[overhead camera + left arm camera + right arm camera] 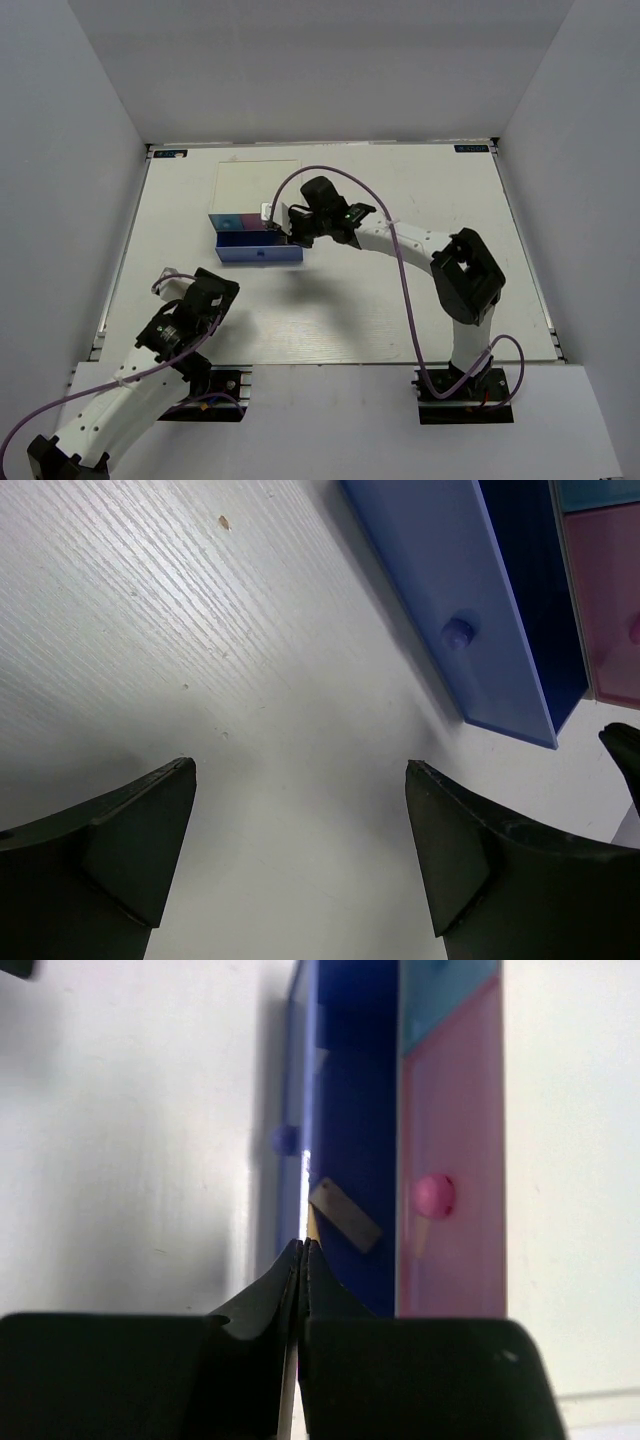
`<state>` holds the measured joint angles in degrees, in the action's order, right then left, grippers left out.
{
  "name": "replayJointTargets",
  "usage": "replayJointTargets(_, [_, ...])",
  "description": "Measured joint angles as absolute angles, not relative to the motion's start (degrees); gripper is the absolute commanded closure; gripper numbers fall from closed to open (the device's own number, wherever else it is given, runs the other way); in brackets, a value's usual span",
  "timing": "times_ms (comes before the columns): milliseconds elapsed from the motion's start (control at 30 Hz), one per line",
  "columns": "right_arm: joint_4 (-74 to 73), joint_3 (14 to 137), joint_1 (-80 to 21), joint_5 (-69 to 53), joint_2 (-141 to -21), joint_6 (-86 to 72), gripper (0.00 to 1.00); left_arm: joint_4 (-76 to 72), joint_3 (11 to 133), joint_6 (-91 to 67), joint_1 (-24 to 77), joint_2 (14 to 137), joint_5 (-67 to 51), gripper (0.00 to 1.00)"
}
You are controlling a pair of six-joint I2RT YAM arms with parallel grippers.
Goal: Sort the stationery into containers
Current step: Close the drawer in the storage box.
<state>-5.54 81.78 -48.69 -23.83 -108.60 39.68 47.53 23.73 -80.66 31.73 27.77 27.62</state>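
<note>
**Right gripper closed over the open blue drawer**

The right gripper (302,1258) hangs just above the near end of the pulled-out blue drawer (360,1090), its jaws pressed flat together. Inside that drawer a tan eraser block (345,1216) lies at a slant, just beyond the fingertips. The pink drawer front (450,1110) sits shut, right beside the blue drawer. The left gripper (300,810) hovers over bare bench (150,600) near the drawer's front, its jaws spread wide and holding nothing.
</note>
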Motion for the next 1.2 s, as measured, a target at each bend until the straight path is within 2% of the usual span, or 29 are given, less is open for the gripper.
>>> replayJointTargets(233, [-15.68,90.04,-48.49,-31.31,-113.56,43.92,1.0,47.53,23.73,-80.66,31.73,27.88,27.62,0.04])
replayJointTargets(600, [-21.02,93.25,-48.8,-31.77,-120.97,45.45,1.0,47.79,23.73,-80.66,31.73,26.87,27.62,0.04])
replayJointTargets(1200, [-6.46,93.23,-52.16,-10.72,-124.44,34.61,1.0,49.89,23.73,-80.66,31.73,26.83,27.59,0.04])
